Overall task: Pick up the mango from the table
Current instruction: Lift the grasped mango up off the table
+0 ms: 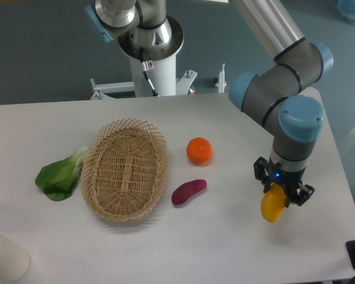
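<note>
The mango (272, 205) is a smooth yellow-orange oblong fruit at the right of the white table (225, 248). My gripper (282, 194) points down and is shut on the mango's upper end, whose top is hidden between the black fingers. The fruit hangs clear of the tabletop.
A round orange (199, 150) and a purple-red oblong vegetable (188, 191) lie left of the gripper. A wicker basket (125, 169) stands mid-table with a leafy green (59, 175) beside it. A white cylinder (5, 255) sits at the front left corner.
</note>
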Controlling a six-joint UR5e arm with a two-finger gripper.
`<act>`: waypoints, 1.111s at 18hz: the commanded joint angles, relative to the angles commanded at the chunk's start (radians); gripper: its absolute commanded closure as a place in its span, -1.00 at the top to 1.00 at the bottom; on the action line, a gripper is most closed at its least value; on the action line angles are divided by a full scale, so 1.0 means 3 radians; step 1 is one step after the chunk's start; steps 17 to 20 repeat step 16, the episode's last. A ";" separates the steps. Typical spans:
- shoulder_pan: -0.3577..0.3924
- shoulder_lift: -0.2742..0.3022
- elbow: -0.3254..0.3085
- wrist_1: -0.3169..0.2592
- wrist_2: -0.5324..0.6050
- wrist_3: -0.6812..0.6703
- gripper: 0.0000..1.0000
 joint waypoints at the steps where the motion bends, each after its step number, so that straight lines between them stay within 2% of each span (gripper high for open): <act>1: 0.0000 0.0000 0.0000 0.0005 0.0000 0.0000 0.28; 20: -0.0020 -0.0010 -0.0031 0.0015 0.0046 -0.0010 0.28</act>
